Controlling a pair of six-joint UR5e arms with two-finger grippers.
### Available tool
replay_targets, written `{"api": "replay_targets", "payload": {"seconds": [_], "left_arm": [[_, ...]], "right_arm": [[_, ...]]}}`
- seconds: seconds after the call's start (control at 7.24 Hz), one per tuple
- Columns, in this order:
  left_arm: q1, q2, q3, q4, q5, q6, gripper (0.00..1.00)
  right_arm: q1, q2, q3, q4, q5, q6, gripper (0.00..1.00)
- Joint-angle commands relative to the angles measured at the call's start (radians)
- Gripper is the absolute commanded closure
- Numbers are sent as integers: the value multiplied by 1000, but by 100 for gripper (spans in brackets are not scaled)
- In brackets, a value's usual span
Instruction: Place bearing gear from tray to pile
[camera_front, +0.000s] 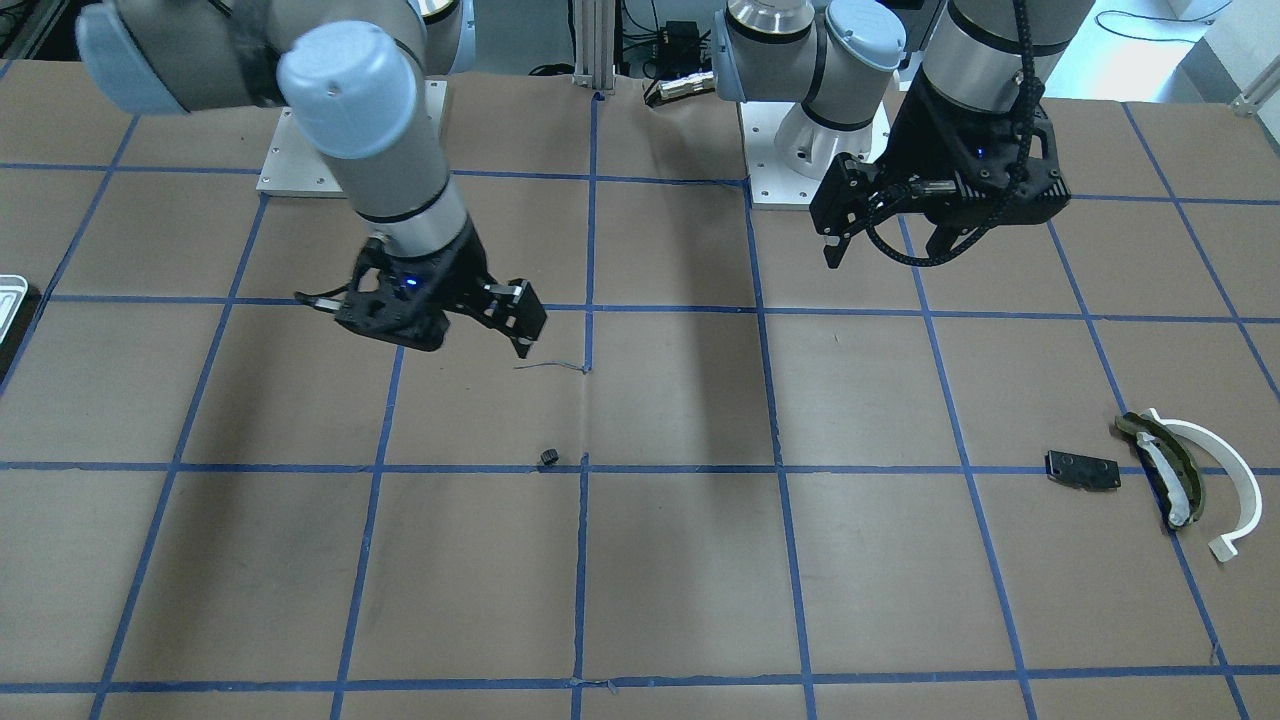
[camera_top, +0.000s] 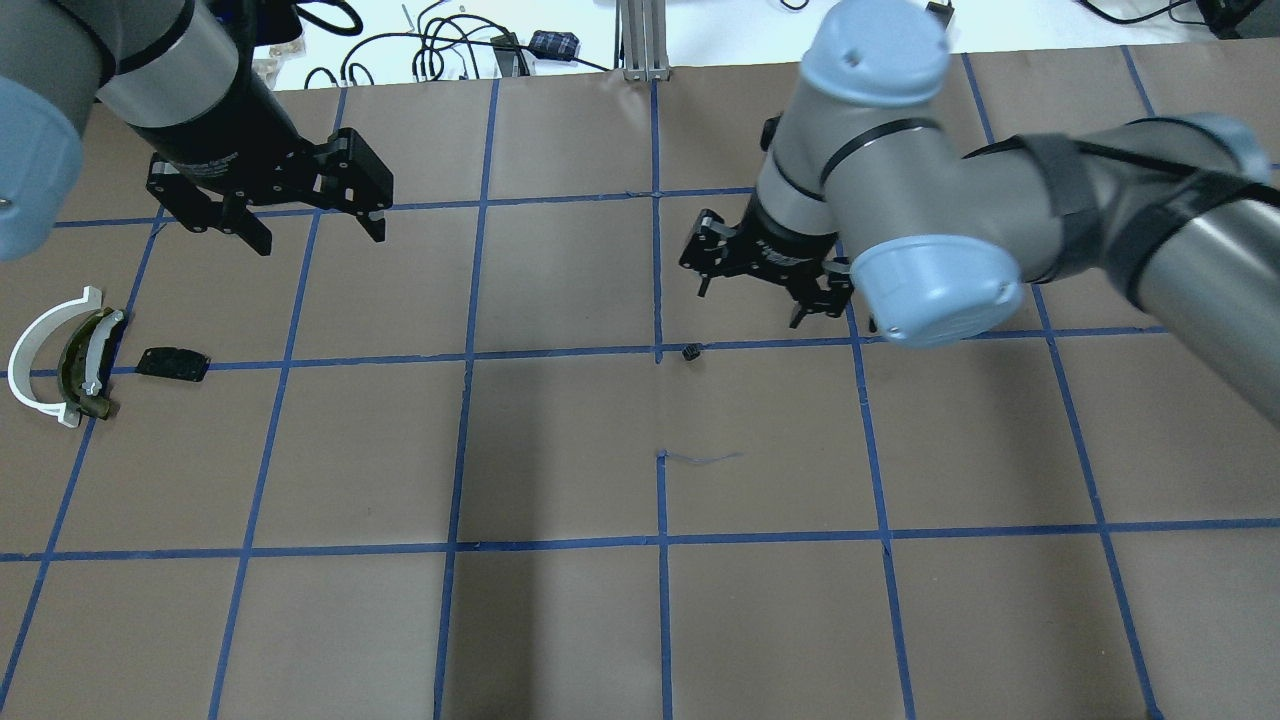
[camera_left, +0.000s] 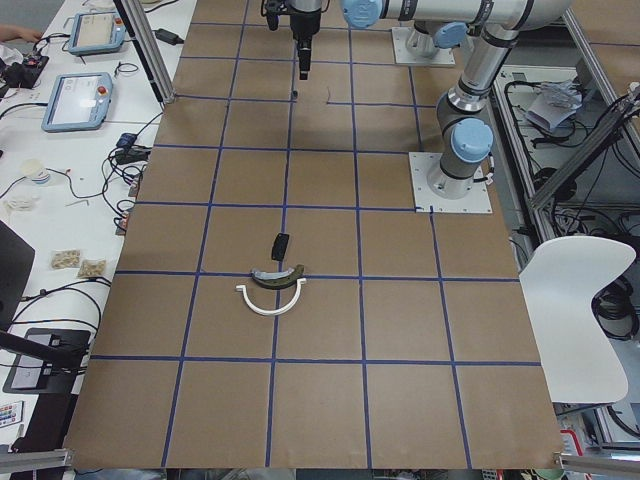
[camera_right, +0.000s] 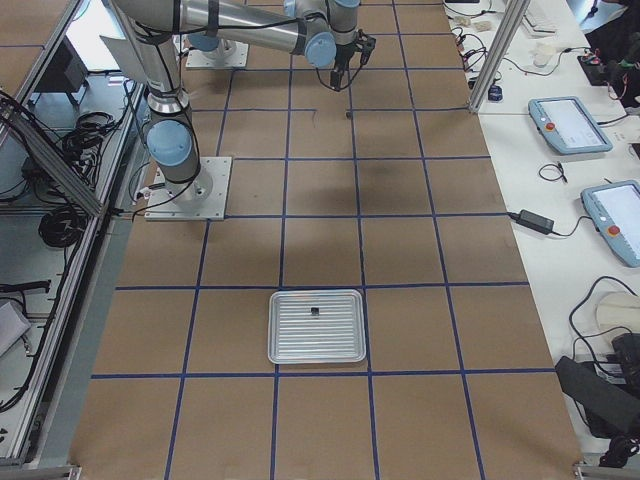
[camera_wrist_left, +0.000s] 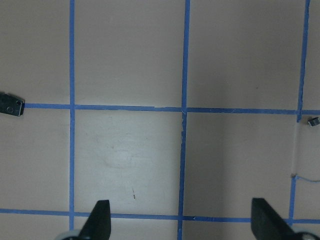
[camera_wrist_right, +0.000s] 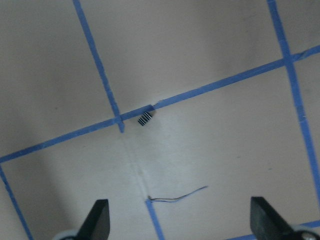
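Hanging over the table near the blue tape cross (camera_top: 658, 352) at mid-table, the black two-finger R gripper (camera_top: 750, 305) has its fingers (camera_wrist_right: 100, 220) spread wide w/ nothing btw them. The small black ribbed bearing gear (camera_wrist_right: 145, 119) lies just beside that cross, touching the tape line, loose on the brown paper. It is in neither the tray nor the pile.

We judge the gear light, hard and stiff, so no crush risk. It's tiny and round, though, and may roll or squirt out of a sloppy pinch. It seems to lie on its side, ribs showing. We'd close on the two flat ends, or squarely across the ribs, centred and low.

The black L gripper (camera_top: 320, 240) is likewise spread and empty, well to the robot's left of the cross. Farther that way is the pile: white half-ring arc (camera_top: 35, 350), dark olive curved piece (camera_top: 80, 365) and flat black plate w/ holes (camera_top: 172, 362). The silvery rectangular tray (camera_right: 300, 352) sits far from the cross on the robot's right. There's a dark speck (camera_right: 314, 313) in it, too small to tell.
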Motion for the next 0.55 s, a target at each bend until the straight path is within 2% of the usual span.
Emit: {"api": "replay_targets", "payload": {"seconds": [0.0,0.14,0.28,0.41], "left_arm": [[-72,-56,-2,29,-18,-103,0],[-131,-105,-2,137,-19,-207,0],[-219,-162,-2,193,-16,-318,0],[-260,-213,12,213,-7,-390,0]], "right_arm": [[-235,-119,-5,205,-86,-412,0],[-338,-130,-20,258,-118,-552,0],[-436,-130,-41,269,-152,-728,0],[-552,-125,-49,258,-196,-910,0]]}}
